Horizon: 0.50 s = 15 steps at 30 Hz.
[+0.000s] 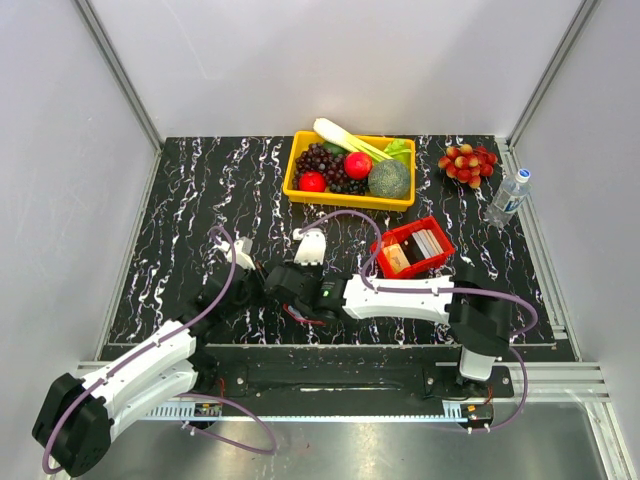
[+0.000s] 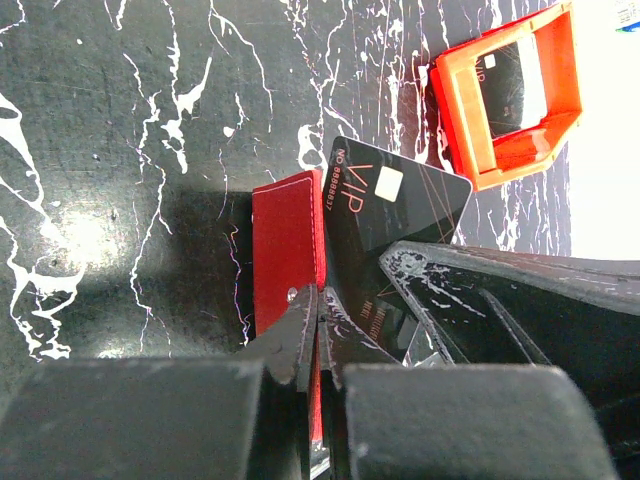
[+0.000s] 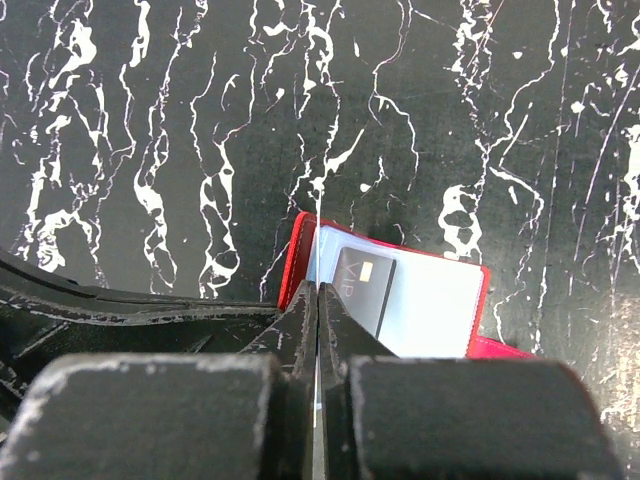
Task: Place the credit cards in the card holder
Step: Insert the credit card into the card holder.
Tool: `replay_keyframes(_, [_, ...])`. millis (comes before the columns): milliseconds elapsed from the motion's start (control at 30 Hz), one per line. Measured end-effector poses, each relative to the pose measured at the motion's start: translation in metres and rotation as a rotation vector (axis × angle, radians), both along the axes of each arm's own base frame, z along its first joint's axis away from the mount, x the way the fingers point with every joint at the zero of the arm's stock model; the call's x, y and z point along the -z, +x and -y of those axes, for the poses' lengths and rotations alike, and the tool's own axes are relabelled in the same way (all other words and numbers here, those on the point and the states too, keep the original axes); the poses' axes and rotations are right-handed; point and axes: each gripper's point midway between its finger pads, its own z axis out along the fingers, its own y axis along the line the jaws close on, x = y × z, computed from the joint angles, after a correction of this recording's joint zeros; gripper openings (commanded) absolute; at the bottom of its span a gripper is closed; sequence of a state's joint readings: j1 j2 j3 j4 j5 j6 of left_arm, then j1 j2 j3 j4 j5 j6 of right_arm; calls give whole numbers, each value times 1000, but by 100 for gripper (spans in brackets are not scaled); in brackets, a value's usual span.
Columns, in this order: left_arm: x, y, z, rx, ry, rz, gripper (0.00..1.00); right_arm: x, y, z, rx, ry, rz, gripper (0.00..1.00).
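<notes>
The dark red card holder (image 2: 285, 250) stands open on the black marbled table, and its pale blue-grey inner face (image 3: 440, 310) shows in the right wrist view. My left gripper (image 2: 318, 300) is shut on the edge of its red cover. A black VIP card (image 2: 400, 205) rises beside the cover and also shows against the pale face (image 3: 365, 285). My right gripper (image 3: 318, 290) is shut on a thin pale sheet seen edge-on; I cannot tell whether it is a card or a holder page. In the top view both grippers (image 1: 258, 275) (image 1: 292, 282) meet and partly hide the holder.
A bright red tray (image 1: 437, 262) right of the grippers holds whitish (image 1: 424, 243) and tan (image 1: 397, 259) cards; its wall shows in the left wrist view (image 2: 455, 120). A yellow basket (image 1: 300, 190) of produce, a fruit bunch (image 1: 467, 163) and a bottle (image 1: 508, 197) stand at the back.
</notes>
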<state>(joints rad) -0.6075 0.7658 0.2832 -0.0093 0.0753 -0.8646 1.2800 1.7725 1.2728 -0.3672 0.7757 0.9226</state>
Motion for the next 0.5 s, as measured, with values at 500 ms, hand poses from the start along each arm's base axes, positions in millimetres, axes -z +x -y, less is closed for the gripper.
replay_keyframes(500, [-2, 1, 1, 1, -7, 9, 0, 10, 1, 26, 16, -167, 8, 0])
